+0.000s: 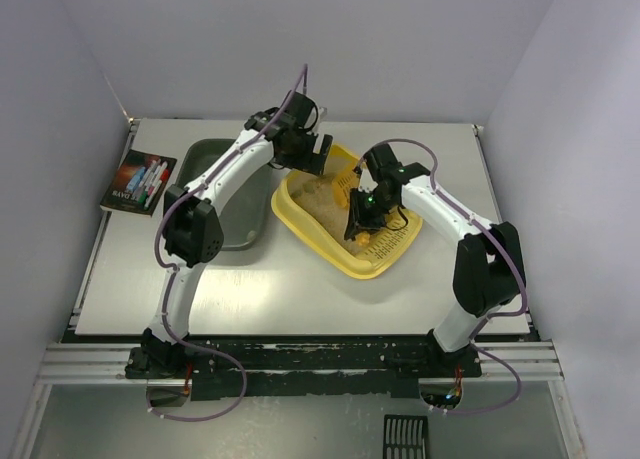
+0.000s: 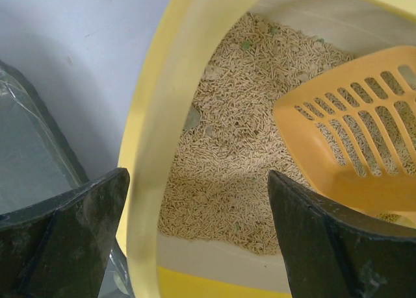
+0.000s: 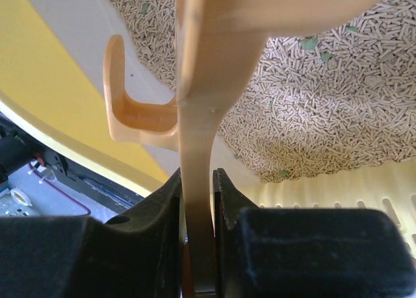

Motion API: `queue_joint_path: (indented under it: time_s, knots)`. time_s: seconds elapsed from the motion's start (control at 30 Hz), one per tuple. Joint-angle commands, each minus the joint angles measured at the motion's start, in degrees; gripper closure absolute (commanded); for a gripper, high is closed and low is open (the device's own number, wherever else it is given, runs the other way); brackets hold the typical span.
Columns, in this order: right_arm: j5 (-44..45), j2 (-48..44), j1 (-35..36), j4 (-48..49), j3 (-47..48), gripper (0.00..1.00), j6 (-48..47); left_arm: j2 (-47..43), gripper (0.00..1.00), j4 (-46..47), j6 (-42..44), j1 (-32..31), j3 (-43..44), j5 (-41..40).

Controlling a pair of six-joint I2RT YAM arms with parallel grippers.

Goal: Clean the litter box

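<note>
The yellow litter box (image 1: 385, 259) lies slantwise mid-table, filled with beige litter (image 2: 234, 149). My right gripper (image 1: 362, 227) hangs over its middle, shut on the flat handle of the orange slotted scoop (image 3: 198, 116). The scoop's head (image 2: 354, 136) rests on the litter. My left gripper (image 1: 316, 157) is at the box's far-left corner. It stands open (image 2: 198, 174), one finger (image 2: 65, 233) outside the yellow rim (image 2: 153, 136) and the other finger (image 2: 338, 239) over the litter, holding nothing. Small green bits (image 3: 311, 43) are scattered in the litter.
A dark grey-green tray (image 1: 215, 159) sits just left of the litter box, partly under the left arm. A box of markers (image 1: 138, 179) lies at the table's left edge. The litter box's slotted ledge (image 3: 338, 191) shows below the right gripper.
</note>
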Motion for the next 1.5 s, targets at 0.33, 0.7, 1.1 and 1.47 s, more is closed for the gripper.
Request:
queue_joint_path:
  time_s: [0.33,0.7,1.1,1.47]
  knots:
    - [-3.70,1.56,-0.53,4.74,-2.53,1.00,0.15,0.65,0.01,6.24,7.07,-2.88,-0.61,-19.92]
    - [-1.66,11.60,-0.53,-3.25,8.91,1.00,-0.91,-1.36,0.01,9.51,7.55,-2.91,-4.45,-16.74]
    - [1.26,19.60,-0.53,-8.99,18.74,1.00,-2.02,-4.98,0.01,14.44,3.78,-2.21,-11.94,-10.92]
    - [-5.56,25.62,-0.37,-7.48,17.36,1.00,-3.61,-9.55,0.01,17.32,1.75,1.18,-19.01,-8.89]
